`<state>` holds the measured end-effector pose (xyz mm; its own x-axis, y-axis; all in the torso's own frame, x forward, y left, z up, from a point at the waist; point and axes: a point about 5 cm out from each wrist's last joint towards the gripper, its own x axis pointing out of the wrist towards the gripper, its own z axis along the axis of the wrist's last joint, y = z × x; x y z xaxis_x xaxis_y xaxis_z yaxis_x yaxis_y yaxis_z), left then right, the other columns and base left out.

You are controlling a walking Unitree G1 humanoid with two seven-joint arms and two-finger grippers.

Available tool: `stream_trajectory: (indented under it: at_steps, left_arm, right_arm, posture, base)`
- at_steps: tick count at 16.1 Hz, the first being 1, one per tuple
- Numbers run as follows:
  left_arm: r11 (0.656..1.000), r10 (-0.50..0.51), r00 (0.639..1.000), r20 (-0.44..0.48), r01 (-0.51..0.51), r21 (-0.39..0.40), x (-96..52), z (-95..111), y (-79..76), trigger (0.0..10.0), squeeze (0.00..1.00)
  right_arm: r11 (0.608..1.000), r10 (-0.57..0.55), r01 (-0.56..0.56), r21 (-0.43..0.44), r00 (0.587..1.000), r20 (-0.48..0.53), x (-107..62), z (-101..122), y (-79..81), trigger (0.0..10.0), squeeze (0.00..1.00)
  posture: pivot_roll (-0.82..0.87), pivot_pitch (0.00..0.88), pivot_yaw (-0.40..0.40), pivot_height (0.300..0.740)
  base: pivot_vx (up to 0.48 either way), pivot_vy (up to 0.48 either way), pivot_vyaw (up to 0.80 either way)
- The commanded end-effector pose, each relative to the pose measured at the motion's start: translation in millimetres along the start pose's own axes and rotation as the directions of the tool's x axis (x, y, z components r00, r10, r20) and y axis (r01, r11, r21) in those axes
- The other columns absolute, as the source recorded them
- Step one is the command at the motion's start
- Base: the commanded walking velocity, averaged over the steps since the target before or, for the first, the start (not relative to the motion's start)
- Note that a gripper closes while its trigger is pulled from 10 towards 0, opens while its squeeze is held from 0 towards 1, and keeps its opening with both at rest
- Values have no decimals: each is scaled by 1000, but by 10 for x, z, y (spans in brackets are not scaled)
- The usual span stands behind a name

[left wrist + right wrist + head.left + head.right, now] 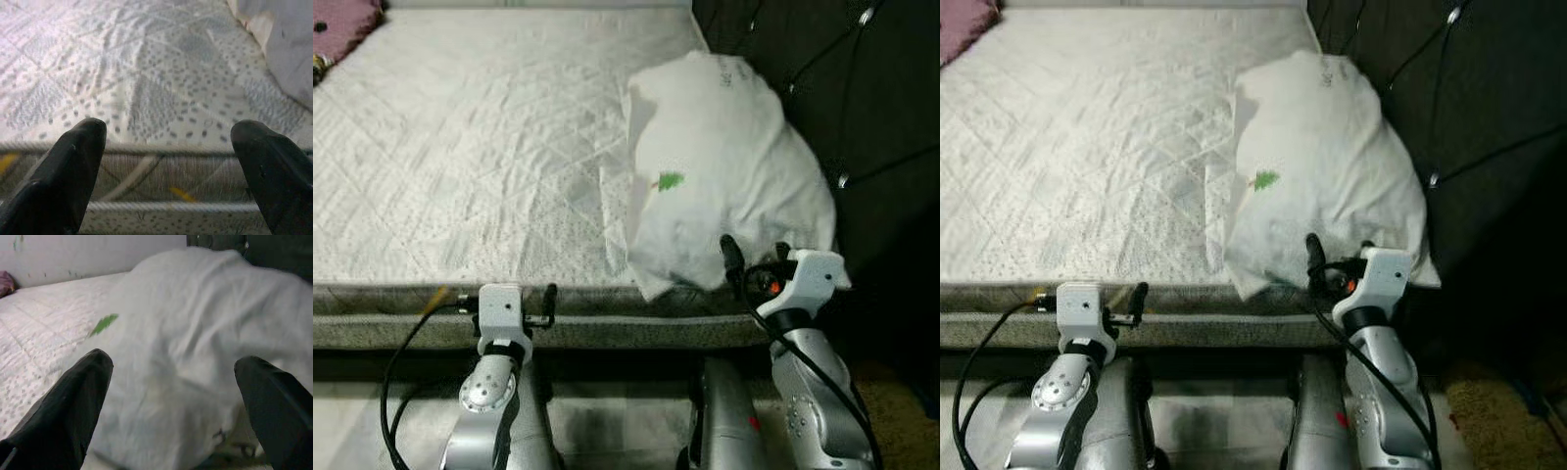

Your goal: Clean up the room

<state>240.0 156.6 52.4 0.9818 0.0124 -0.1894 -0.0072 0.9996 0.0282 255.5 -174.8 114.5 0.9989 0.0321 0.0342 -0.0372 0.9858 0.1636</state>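
Pillow point(724, 166) lies on the bed point(480, 157) at its right side, against the dark headboard point(862, 117). Right gripper point(171, 377) faces it, jaws apart, probably to grasp; left gripper point(168, 142) waits at the mattress edge, jaws apart.

Two silver metal arms, rounded casings with circular joint caps and small screws. Left arm point(489, 392) ends in a white boxy wrist block; black cable loops from it down the forearm, yellow mark on the mattress's side behind it. Right arm point(808, 392) has a white angular wrist housing with an orange-red dot, black cable running along the forearm, small red mark lower down. Left gripper point(166, 171) and right gripper point(171, 406): long matte black fingers, rounded tips.
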Motion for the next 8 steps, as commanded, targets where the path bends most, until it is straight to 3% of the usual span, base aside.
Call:
stream_trajectory:
  at_steps: [1, 8]
  left_arm:
    - [1000, -9, 1000, 5, 9, 3, 37, 15, -12, 10000, 0]
    - [1000, -22, 1000, 11, 22, -2, 86, 22, -62, 10000, 0]
  right_arm:
    - [1000, -23, 23, -5, 1000, 15, 35, 60, -48, 10000, 0]
    - [998, -53, 53, -16, 998, 23, 78, 94, -92, 10000, 0]
  posture:
    - [-41, 12, 4, 619]
    - [-50, 4, 4, 695]
  base:
    - [0, 0, 0]
    - [0, 0, 0]
